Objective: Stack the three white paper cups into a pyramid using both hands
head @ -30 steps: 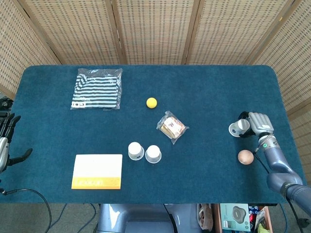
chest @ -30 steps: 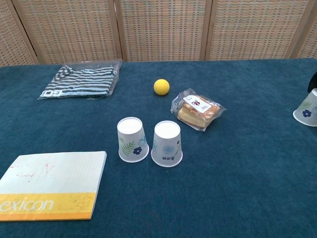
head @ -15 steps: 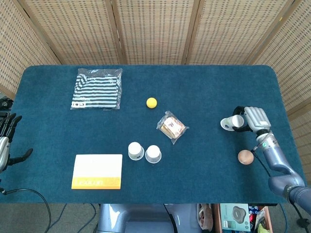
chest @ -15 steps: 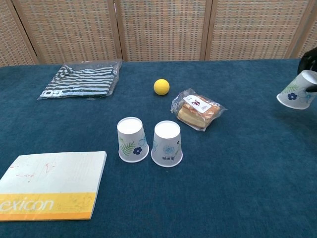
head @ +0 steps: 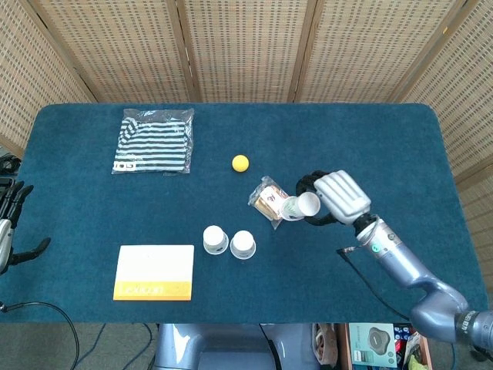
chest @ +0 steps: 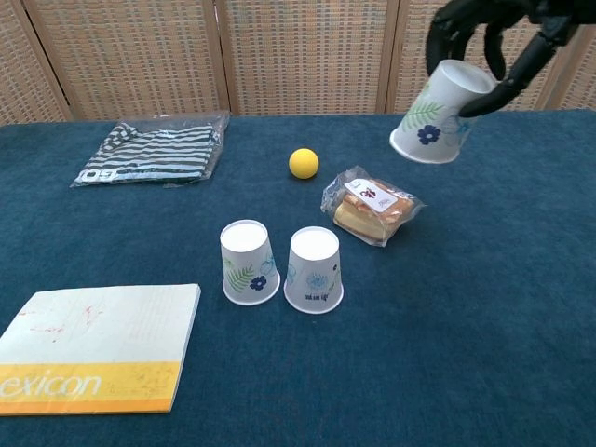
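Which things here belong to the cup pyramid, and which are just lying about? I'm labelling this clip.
Job:
two upside-down paper cups side by side
third paper cup, held tilted in the air
right hand gripping it

Lying about:
yellow ball
wrapped sandwich
bagged striped shirt
yellow-edged book

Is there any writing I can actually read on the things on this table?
"exicon": on the yellow band of the white booklet, its start cut off by the picture's edge.
Label on the striped shirt's bag: too small to read.
Sticker on the snack packet: blurred.
Paper cups: only flower prints, no words.
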Tool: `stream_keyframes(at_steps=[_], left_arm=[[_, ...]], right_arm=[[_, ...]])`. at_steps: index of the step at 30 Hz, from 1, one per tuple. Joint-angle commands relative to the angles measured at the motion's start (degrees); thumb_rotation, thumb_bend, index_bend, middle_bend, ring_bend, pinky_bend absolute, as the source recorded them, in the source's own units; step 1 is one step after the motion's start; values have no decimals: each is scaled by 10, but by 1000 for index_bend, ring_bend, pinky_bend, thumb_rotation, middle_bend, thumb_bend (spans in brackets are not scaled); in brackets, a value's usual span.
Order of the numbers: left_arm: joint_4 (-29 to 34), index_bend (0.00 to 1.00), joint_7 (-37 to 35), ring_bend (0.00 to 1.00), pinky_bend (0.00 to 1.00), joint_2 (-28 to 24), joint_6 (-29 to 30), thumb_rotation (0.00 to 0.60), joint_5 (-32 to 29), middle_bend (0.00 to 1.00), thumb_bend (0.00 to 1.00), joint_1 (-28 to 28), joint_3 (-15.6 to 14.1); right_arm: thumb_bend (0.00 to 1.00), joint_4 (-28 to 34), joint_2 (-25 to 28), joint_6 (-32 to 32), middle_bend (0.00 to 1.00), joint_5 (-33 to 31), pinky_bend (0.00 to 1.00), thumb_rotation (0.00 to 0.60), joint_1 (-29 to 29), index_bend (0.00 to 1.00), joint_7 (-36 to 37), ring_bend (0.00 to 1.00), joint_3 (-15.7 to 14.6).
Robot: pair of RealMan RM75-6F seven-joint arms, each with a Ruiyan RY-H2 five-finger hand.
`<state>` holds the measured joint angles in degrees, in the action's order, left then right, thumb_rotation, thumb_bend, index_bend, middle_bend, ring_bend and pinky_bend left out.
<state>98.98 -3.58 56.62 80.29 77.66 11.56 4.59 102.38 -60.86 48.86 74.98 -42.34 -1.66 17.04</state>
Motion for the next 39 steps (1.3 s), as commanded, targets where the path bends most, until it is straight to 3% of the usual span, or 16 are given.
stream_keyframes(at_steps=[1, 6, 16, 25, 39], left_arm=[[1, 0, -9, 0, 0, -5, 3, 600, 6, 0, 274, -4, 0], [-1, 0, -28, 0, 0, -11, 3, 600, 15, 0, 275, -9, -2], [-5, 0, -51, 0, 0, -19, -4, 600, 23, 0, 275, -11, -1], [-3, 0, -64, 0, 0, -26, -7, 600, 27, 0, 275, -14, 0], [-1, 0, -75, 0, 0, -32, -16, 600, 30, 0, 275, -13, 1]], right_arm=[[384, 66, -24, -20, 518, -107, 605, 600, -73, 494, -146, 407, 16], [384, 87, -76, 19, 514, -225, 605, 600, -129, 494, -273, 407, 7], [383, 124, -141, 83, 509, -360, 605, 600, -203, 493, -396, 407, -18], [384, 111, -201, 126, 505, -412, 605, 600, -248, 494, -450, 407, -36], [384, 93, -230, 149, 504, -435, 605, 600, -273, 494, -468, 406, -41]])
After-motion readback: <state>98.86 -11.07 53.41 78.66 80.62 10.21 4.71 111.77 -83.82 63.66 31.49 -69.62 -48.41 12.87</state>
